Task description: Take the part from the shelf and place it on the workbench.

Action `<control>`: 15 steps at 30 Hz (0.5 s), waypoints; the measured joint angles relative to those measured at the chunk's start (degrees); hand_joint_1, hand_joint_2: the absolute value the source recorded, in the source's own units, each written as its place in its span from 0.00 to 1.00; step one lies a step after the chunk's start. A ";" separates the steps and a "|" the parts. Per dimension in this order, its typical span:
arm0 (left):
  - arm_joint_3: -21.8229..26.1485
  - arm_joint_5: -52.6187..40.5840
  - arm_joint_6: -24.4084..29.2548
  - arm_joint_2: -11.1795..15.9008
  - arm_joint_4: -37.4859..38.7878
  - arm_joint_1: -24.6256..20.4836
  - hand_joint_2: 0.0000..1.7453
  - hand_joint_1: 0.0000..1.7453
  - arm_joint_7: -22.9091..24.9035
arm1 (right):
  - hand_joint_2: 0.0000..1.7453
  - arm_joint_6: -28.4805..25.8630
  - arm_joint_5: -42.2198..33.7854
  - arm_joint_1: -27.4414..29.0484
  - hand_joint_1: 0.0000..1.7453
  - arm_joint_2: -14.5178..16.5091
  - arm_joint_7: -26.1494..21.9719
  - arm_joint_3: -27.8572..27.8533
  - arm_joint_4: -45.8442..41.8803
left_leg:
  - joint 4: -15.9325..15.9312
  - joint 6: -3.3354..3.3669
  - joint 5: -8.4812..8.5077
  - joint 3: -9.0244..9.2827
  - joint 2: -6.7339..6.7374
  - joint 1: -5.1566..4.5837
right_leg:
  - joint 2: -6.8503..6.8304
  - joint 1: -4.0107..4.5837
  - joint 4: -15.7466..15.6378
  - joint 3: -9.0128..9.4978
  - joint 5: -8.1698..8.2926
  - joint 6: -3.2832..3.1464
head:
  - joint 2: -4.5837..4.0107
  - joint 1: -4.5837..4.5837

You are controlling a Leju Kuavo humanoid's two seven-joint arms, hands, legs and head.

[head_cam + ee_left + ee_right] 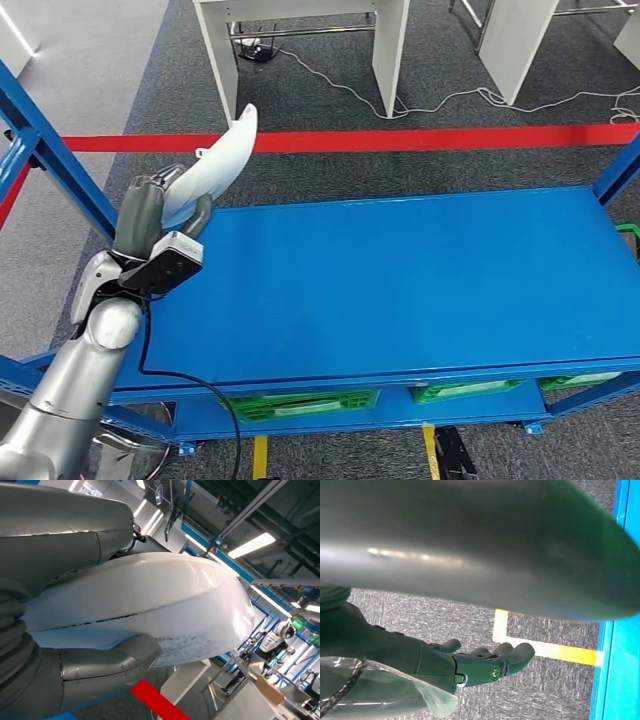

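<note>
My left hand (147, 215) holds a white, curved, smooth part (215, 165) up in the air over the left end of the blue shelf top (407, 290). The part's narrow tip points away from me and upward. In the left wrist view the white part (151, 600) sits clamped between the thick grey thumb and fingers (105, 665) of that hand (56, 530). My right hand (486, 665) hangs low over grey carpet beside the blue frame, fingers nearly straight, holding nothing.
A slanted blue post (53, 150) rises at the shelf's left end. Green bins (302, 403) sit on the level below. Beyond a red floor line (423, 138) stand white table legs (389, 50) and loose cables (468, 95).
</note>
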 joint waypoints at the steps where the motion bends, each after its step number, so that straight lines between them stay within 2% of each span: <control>1: 0.09 -0.02 0.01 0.05 -0.16 -0.08 1.00 1.00 0.01 | 0.00 0.00 0.00 -0.01 0.00 0.01 0.00 -0.01 0.00 | -3.97 0.21 2.37 1.74 0.00 0.00 | 0.03 0.00 0.00 0.16 -0.07 0.10 | 0.00 0.00; 2: 0.18 -0.03 0.03 0.11 -0.31 -0.18 1.00 1.00 0.01 | 0.00 0.00 0.00 -0.04 0.00 0.02 0.00 -0.03 -0.01 | -7.77 0.45 4.07 3.46 -0.01 -0.08 | 0.05 0.10 0.03 0.23 -0.16 0.26 | 0.00 0.03; 3: 0.24 -0.03 0.05 0.16 -0.45 -0.30 1.00 1.00 0.01 | 0.00 0.00 -0.01 -0.10 0.00 0.03 0.00 -0.04 -0.01 | -10.83 0.71 5.01 4.81 -0.01 -0.18 | 0.07 0.17 0.06 0.20 -0.22 0.49 | 0.00 0.03; 4: 0.26 -0.04 0.07 0.20 -0.54 -0.35 1.00 1.00 0.01 | 0.00 0.01 -0.01 -0.13 0.00 0.03 0.00 -0.05 -0.01 | -12.50 0.93 5.22 5.48 -0.03 -0.29 | 0.06 0.24 0.06 0.09 -0.23 0.74 | 0.00 0.08; 6: 0.29 -0.07 0.09 0.26 -0.64 -0.38 1.00 1.00 0.02 | 0.00 0.02 -0.02 -0.18 0.00 0.05 0.00 -0.05 -0.01 | -13.25 1.41 4.87 5.63 -0.07 -0.44 | 0.03 0.25 -0.11 -0.04 -0.11 1.36 | 0.00 0.09; 8: 0.36 -0.11 0.10 0.30 -0.81 -0.44 1.00 1.00 0.02 | 0.00 0.00 -0.02 -0.15 0.00 0.07 0.00 -0.05 -0.01 | -13.83 2.10 5.18 5.91 -0.04 -0.24 | 0.01 0.21 0.50 -0.41 -0.76 1.94 | 0.00 0.16; 10: 0.39 -0.12 0.11 0.25 -0.99 -0.58 1.00 1.00 0.03 | 0.00 -0.01 -0.02 -0.19 0.00 0.06 0.00 -0.05 -0.01 | -14.39 2.70 5.46 6.23 0.02 0.00 | -0.02 0.19 4.93 -2.59 -3.33 2.31 | 0.00 0.33; 12: 0.38 -0.13 0.11 0.20 -1.03 -0.52 1.00 1.00 0.04 | 0.00 0.00 -0.02 -0.16 0.00 0.06 0.00 -0.05 -0.01 | -14.41 2.94 5.45 6.24 0.02 -0.07 | -0.05 0.16 12.57 -6.34 -6.57 2.56 | 0.00 0.42; 13: 0.37 -0.14 0.11 0.21 -1.03 -0.43 1.00 1.00 0.04 | 0.00 0.00 -0.03 -0.09 0.00 0.06 0.01 -0.06 -0.01 | -14.39 2.98 5.42 6.25 0.02 -0.12 | -0.05 0.16 15.29 -7.75 -7.25 2.65 | 0.00 0.41; 14: 0.36 -0.14 0.11 0.21 -1.03 -0.35 1.00 1.00 0.04 | 0.00 0.00 -0.03 -0.01 0.00 0.06 0.01 -0.06 -0.01 | -14.37 3.00 5.39 6.29 0.00 -0.16 | -0.05 0.16 16.12 -8.30 -6.90 2.68 | 0.00 0.42; 15: 0.36 -0.16 0.16 0.21 -1.03 -0.31 1.00 1.00 0.04 | 0.00 0.00 -0.03 0.03 0.00 0.06 0.02 -0.05 -0.01 | -14.34 2.97 5.34 6.36 -0.03 -0.18 | -0.06 0.17 14.63 -7.69 -5.47 2.63 | 0.00 0.43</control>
